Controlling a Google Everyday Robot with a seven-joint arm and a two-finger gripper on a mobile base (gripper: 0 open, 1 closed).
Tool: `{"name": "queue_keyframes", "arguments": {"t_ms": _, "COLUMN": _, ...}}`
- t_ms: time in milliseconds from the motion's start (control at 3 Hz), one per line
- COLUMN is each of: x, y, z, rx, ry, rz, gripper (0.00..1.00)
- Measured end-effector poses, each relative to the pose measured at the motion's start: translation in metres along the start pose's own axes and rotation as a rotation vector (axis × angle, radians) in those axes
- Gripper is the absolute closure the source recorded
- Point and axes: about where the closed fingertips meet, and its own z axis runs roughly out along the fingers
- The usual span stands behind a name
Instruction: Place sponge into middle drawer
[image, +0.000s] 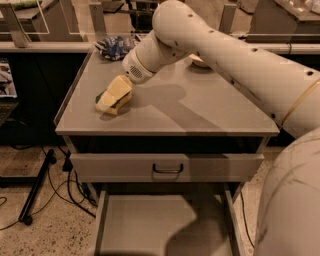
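Now the sponge (101, 95) is covered by the gripper (116, 96) on the surface (200, 110).
The sponge is seen lying flat on the left part of the surface, with only slivers of its dark green face shown beside the gripper, which is set right against it; whether it is gripped cannot be told. A blue-and-white snack bag (114, 47) is placed at the far left corner of the surface. Below the surface, under a closed drawer front (125, 167), the middle drawer (150, 225) is pulled out.
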Motion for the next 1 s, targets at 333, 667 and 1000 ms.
{"name": "queue_keyframes", "arguments": {"t_ms": 333, "x": -0.001, "y": -0.002, "z": 0.003, "rx": 0.035, "ry": 0.003, "rz": 0.005, "gripper": 0.00}}
{"name": "queue_keyframes", "arguments": {"t_ms": 667, "x": 0.007, "y": -0.003, "z": 0.007, "rx": 0.060, "ry": 0.023, "rz": 0.023, "gripper": 0.00}}
{"name": "queue_keyframes", "arguments": {"t_ms": 1000, "x": 0.020, "y": -0.001, "z": 0.019, "rx": 0.066, "ry": 0.071, "rz": 0.042, "gripper": 0.00}}
